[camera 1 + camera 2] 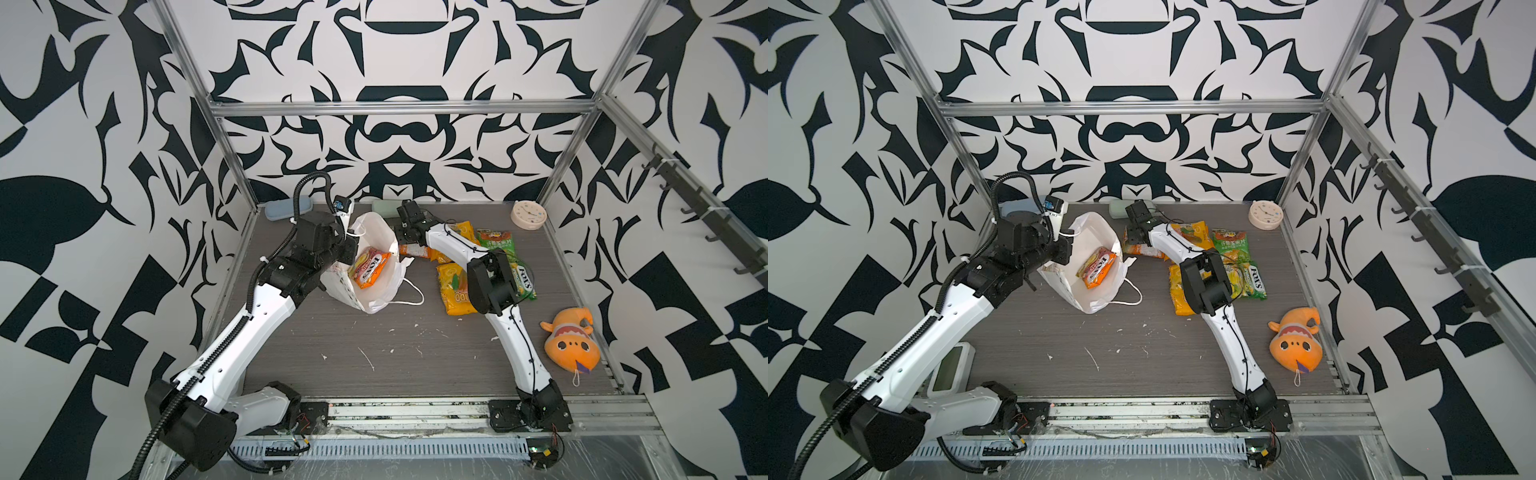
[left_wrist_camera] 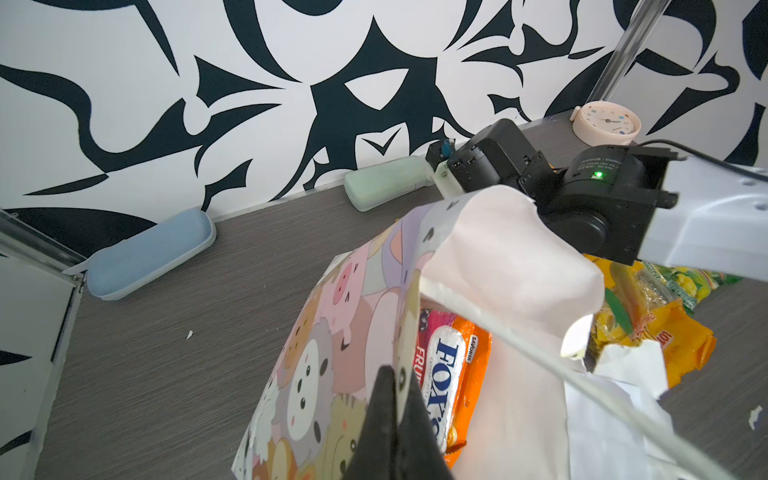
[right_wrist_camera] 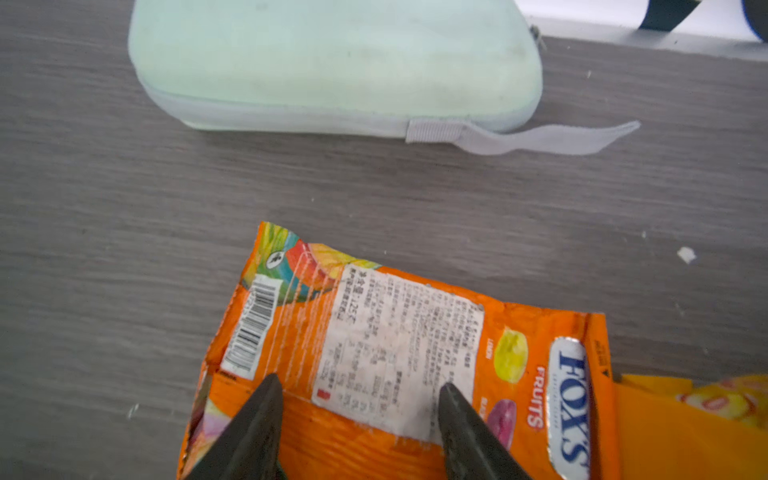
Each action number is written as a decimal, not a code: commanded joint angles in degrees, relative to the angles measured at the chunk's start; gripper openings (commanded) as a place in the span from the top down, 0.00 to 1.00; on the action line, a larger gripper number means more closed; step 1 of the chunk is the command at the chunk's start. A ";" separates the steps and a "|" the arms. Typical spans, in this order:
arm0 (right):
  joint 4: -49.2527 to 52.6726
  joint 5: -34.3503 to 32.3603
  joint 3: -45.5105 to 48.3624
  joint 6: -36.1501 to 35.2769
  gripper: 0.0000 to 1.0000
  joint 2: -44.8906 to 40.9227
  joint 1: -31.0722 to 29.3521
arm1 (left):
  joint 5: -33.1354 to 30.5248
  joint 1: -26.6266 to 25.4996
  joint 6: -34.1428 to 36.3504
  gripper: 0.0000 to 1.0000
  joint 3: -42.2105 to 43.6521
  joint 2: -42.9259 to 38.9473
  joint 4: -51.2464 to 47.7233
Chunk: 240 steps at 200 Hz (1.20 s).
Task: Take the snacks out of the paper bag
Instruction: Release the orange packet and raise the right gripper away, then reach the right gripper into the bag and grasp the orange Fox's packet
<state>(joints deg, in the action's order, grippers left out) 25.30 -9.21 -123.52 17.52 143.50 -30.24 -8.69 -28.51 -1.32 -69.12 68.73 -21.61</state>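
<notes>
Pinching the left rim of the bag (image 2: 328, 316), your left gripper (image 2: 392, 386) is clamped on the paper and holds the mouth open, centre-left on the table. One packet (image 1: 370, 270) lies inside, label up. — Desk

Your right gripper (image 3: 359, 386), on the far side just right of the bag, stands with its jaws apart over an orange packet (image 3: 395, 332). That one lies flat on the table, and the gripper holds nothing. The other packets (image 1: 455, 291) lie further right. — Floor

Expect the one inside to be light, crinkly and slick, with film that buckles and slides. Take it by a flat sealed end, not the puffed middle. — Desk

Mind the bag too. It is thin paper with a ragged rim, so a sideways drag could tear or tip it. Lift straight up through the mouth. — Floor
</notes>
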 commanded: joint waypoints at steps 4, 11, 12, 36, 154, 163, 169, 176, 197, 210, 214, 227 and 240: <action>-1.99 4.29 2.43 -2.12 0.42 -2.26 -1.02 | 0.83 0.21 -0.30 1.00 0.21 -0.48 4.88; -2.12 4.65 2.62 -2.74 0.42 -3.63 -1.17 | 0.93 0.17 -0.26 1.00 0.30 -0.47 5.02; -2.11 4.69 2.65 -2.79 0.42 -3.74 -1.15 | 0.94 0.19 -0.26 1.00 0.30 -0.50 5.01; -2.11 5.03 2.46 -4.18 0.42 -4.84 -1.65 | 1.14 0.21 -0.09 1.00 0.30 -0.57 4.67; 14.87 2.58 3.21 3.32 0.47 -35.99 -6.31 | 1.50 0.24 -0.22 1.00 0.66 3.65 7.25; 12.30 3.32 8.77 3.72 0.50 -39.15 -8.01 | 1.56 0.25 -0.07 1.00 0.36 3.87 7.03; 10.90 3.44 11.99 4.56 0.53 -41.22 -9.01 | 1.57 0.23 0.05 1.00 0.26 3.86 6.95; 8.99 4.34 15.73 5.87 0.57 -43.41 -10.03 | 1.57 0.30 0.18 1.00 0.15 3.85 7.01; 1.11 7.56 26.43 10.93 0.64 -49.43 -12.25 | 1.38 0.37 0.18 1.00 -0.43 6.18 6.95; -1.91 9.65 30.50 14.27 0.67 -51.11 -13.48 | 1.55 0.39 0.18 1.00 -1.16 6.67 6.46; -2.12 9.93 31.24 15.08 0.68 -51.17 -13.88 | 1.62 0.39 0.18 1.00 -1.39 6.81 6.36; -1.59 11.19 31.94 16.92 0.72 -50.42 -15.02 | 1.92 0.32 0.20 1.00 -1.67 7.19 6.38; 0.97 11.40 30.37 17.52 0.72 -48.73 -16.01 | 2.09 0.39 0.10 1.00 -1.56 7.29 6.56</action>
<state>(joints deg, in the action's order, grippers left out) 29.23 -0.23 -91.46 30.17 94.87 -45.08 -7.40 -28.45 -1.06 -68.34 76.01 -16.91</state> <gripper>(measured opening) 0.283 0.037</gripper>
